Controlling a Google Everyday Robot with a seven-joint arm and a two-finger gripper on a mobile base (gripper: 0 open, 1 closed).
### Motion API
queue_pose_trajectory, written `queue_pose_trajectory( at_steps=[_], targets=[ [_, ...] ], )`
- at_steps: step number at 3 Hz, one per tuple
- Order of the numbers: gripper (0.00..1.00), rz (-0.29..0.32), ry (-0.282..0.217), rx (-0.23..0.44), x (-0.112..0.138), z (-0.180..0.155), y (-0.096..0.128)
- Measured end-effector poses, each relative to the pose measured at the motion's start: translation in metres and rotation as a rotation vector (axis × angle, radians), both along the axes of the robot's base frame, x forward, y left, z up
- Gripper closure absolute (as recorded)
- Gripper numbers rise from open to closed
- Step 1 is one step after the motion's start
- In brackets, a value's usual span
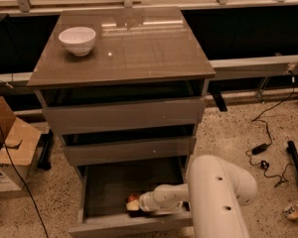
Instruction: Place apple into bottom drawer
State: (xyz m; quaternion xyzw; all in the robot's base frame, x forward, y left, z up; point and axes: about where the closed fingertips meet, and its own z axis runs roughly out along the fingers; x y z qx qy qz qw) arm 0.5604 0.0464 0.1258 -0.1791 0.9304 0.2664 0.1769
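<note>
Gripper (141,203) down in the open bottom drawer (109,182) under the front edge of the desk (139,58), apple (133,200) right at its tip near the drawer front; clamped or clear of it, can't tell; firm, light, waxy-slick, likely bruisable, so hold across its widest part.
</note>
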Motion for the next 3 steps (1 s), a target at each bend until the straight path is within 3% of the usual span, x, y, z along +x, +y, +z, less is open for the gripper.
queue_pose_trajectory(
  at_steps=[3],
  targets=[
    [0.11,-0.016,0.009,0.000,0.0005,0.0005,-0.0003]
  ],
)
